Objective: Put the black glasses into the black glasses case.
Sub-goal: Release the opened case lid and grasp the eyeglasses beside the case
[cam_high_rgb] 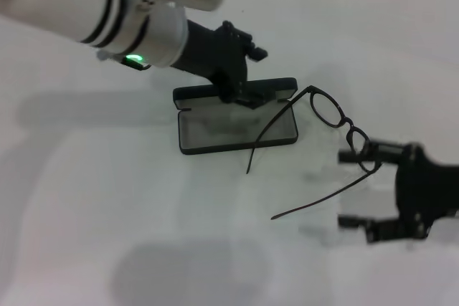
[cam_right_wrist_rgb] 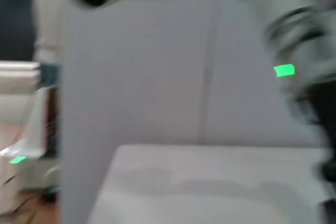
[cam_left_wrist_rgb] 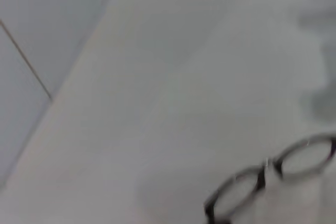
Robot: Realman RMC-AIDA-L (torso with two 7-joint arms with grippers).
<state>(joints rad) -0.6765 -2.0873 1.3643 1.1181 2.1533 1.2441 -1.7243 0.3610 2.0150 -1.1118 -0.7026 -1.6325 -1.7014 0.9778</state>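
The open case [cam_high_rgb: 237, 125] on the worktop [cam_high_rgb: 86, 198] has the left claw opening at its raised lid. The glasses [cam_high_rgb: 337, 123] are by the open right claw [cam_high_rgb: 358, 188], beside the case.

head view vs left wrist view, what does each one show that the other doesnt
Only the head view shows the black glasses case, lying open on the white table, the left claw at the case's raised lid, the right claw at the lens end of the glasses, and the two long temple arms reaching toward and over the case.

Both views show a wall panel seam beside the table.

Both show the black glasses with their two round lenses, and the pale tabletop.
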